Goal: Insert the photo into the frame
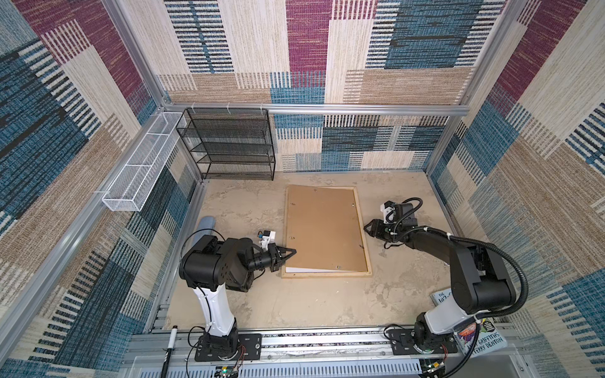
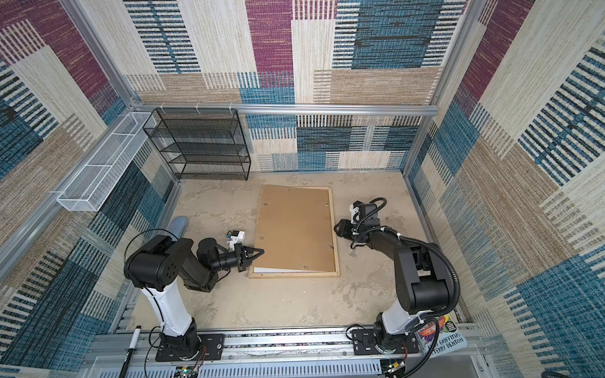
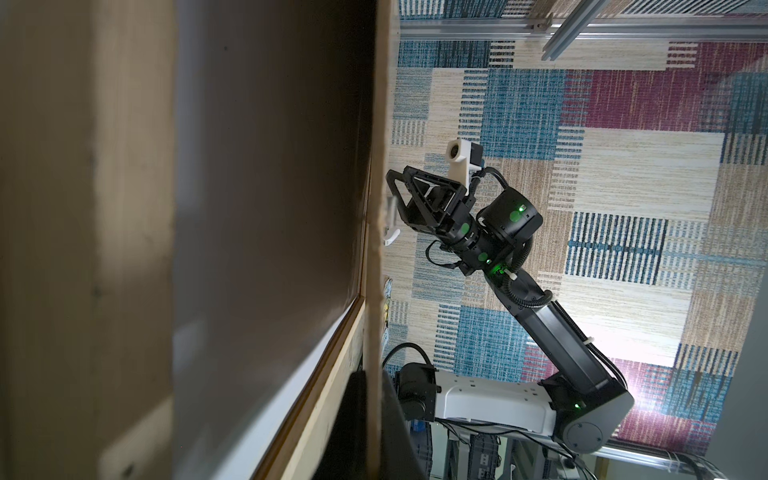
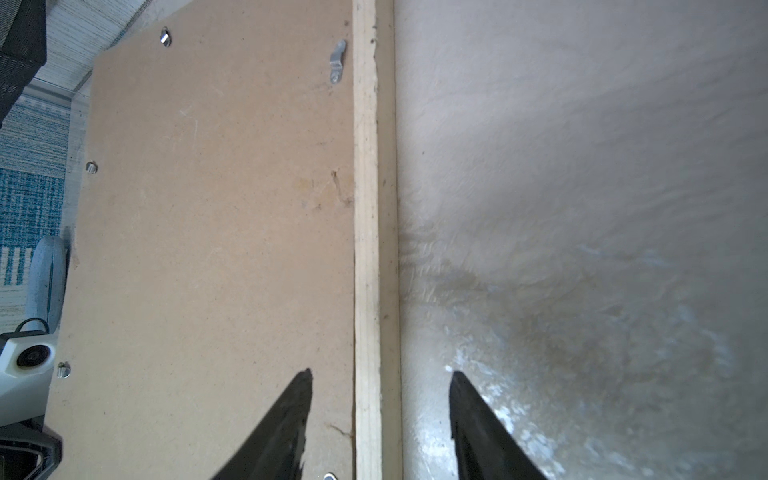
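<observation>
Black fingertips (image 4: 291, 411) of the right gripper (image 4: 381, 371) are filling the bottom of the right wrist view. They are standing apart, released and gripping nothing. They are straddling the right-hand rail of the frame (image 4: 365, 208), with one tip hovering over the brown backing board (image 4: 208, 228) and the other over the bare table (image 4: 582, 166). I judge the gripper is waiting there to steady the rail or to press the board home. A metal turn clip (image 4: 337, 62) is lying on the board close to the rail.

In the left wrist view, the left gripper (image 3: 376, 424) is clenching the board's thin edge between its dark fingers and holding that side tilted up off the frame. Under the raised board, a shadowed grey surface and a white sheet (image 3: 286, 390) are showing inside the wooden rail. I cannot tell whether that sheet is the photo's back or a mat.

In both top views the frame is lying face down in the middle of the table. Its thin pale wood strips are showing around the board, and its long sides are running away from the arm bases. The board is sitting slightly askew, with its near left corner pinched in the left gripper (image 1: 293, 252). The white sheet (image 1: 304, 270) is peeking out along the near edge. The photo's printed side is not showing anywhere, so if it is already in, it is lying hidden beneath the board. The tilt could mean the board is being opened or closed, and I cannot say which.
</observation>
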Controlling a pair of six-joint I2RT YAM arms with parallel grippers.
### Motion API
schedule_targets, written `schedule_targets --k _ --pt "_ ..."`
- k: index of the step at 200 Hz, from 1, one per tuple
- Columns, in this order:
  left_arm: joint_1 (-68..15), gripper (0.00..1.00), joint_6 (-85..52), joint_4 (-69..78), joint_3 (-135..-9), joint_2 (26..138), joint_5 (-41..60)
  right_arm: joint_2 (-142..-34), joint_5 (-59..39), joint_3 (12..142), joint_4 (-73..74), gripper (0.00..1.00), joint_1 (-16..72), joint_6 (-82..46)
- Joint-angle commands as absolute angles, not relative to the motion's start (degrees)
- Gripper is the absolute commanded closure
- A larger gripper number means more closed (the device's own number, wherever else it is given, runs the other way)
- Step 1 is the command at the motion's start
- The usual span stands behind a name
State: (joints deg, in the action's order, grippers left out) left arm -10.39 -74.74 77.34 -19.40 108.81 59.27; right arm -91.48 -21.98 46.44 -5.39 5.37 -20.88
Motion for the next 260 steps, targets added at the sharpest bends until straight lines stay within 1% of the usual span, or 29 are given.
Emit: schedule_targets --k 1,10,20,75,85,90,93,100,109,153,173,187,197,211,222,230,245,260 --pt "-10.2 0.83 -73.4 80.6 -19.5 108.8 60.2 -91.6 -22.7 46.2 -3.6 0.45 5.4 -21.0" --pt "-10.1 0.78 -73.5 80.6 -19.4 108.7 60.2 -91.6 -22.8 46.2 -3.6 0.45 5.4 -20.9" --pt "-10.0 0.74 -73.5 80.6 -19.3 108.5 60.3 -91.6 -22.8 46.3 -3.7 0.45 5.4 -20.9" --pt "-9.8 0.66 -73.7 80.1 -19.2 107.7 60.2 -91.1 -22.6 46.1 -3.7 0.44 5.4 -20.8" --pt "-9.8 0.64 -73.7 79.9 -19.2 107.8 60.1 -90.9 -22.6 45.9 -3.6 0.42 5.4 -20.8" --pt "-9.8 0.61 -73.7 79.7 -19.3 107.8 60.1 -91.0 -22.5 45.9 -3.6 0.42 5.4 -20.8" --pt "-9.8 0.54 -73.7 79.6 -19.3 107.8 60.1 -90.8 -22.6 45.8 -3.6 0.41 5.4 -20.8" --pt "-9.8 0.47 -73.6 79.6 -19.2 107.8 60.1 -90.8 -22.6 45.8 -3.6 0.42 5.4 -20.7" --pt "-9.8 0.42 -73.6 79.6 -19.2 107.8 60.1 -90.7 -22.6 45.9 -3.6 0.42 5.3 -20.7" --pt "-9.8 0.41 -73.9 79.4 -19.2 106.7 60.0 -90.6 -22.5 45.7 -3.7 0.41 5.3 -20.6" --pt "-9.8 0.41 -71.9 75.7 -19.2 104.9 59.6 -90.6 -22.6 45.8 -3.7 0.41 5.2 -20.6" --pt "-9.8 0.41 -68.5 69.0 -19.7 102.3 58.8 -90.5 -22.6 45.7 -3.7 0.41 5.2 -20.6" --pt "-10.1 0.41 -64.3 60.4 -20.3 99.1 57.8 -90.4 -22.7 45.7 -3.7 0.41 5.2 -20.5" --pt "-10.9 0.41 -55.0 41.4 -23.1 92.2 55.0 -90.3 -22.6 45.7 -3.7 0.41 5.2 -20.5" --pt "-12.3 0.4 -46.9 24.2 -26.5 86.0 50.7 -90.2 -22.6 45.7 -3.7 0.41 5.1 -20.5" --pt "-13.2 0.39 -42.9 15.2 -28.9 82.4 47.9 -90.2 -22.7 45.6 -3.6 0.41 5.1 -20.6" --pt "-13.8 0.37 -39.4 5.3 -32.2 78.8 44.2 -90.1 -22.9 45.4 -3.1 0.4 5.1 -20.8" --pt "-13.9 0.37 -37.1 -1.2 -34.8 78.9 42.3 -90.2 -23.3 45.4 -2.8 0.4 5.1 -20.8"
